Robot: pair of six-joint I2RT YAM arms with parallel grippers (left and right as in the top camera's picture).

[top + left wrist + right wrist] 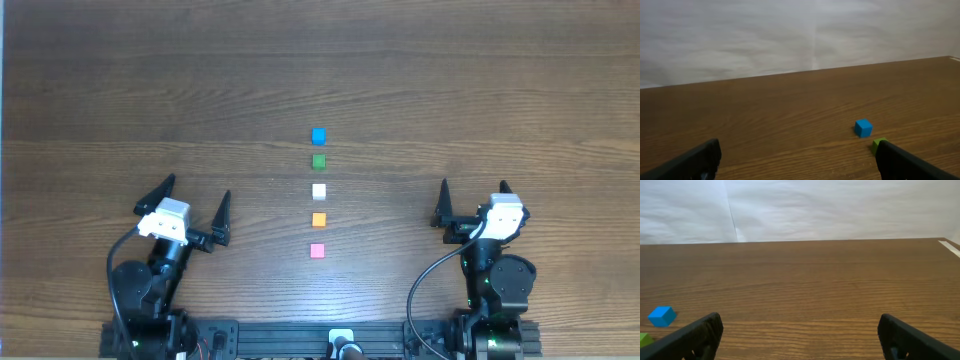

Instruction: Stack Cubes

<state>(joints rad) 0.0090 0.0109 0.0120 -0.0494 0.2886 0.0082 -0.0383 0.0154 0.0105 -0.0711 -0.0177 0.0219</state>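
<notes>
Cubes [318, 191], five small square blocks, line the frame's centre on the wood-grain surface [450, 90]; my left pincer [199, 185] and right pincer [474, 183] stand spread.

5 separate cubes [318, 191] — 1 straight row.

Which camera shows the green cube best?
The top view: the green cube sits whole between the blue cube and the white cube. The left wrist view shows it partly hidden; the right wrist view cuts it at the edge.
</notes>
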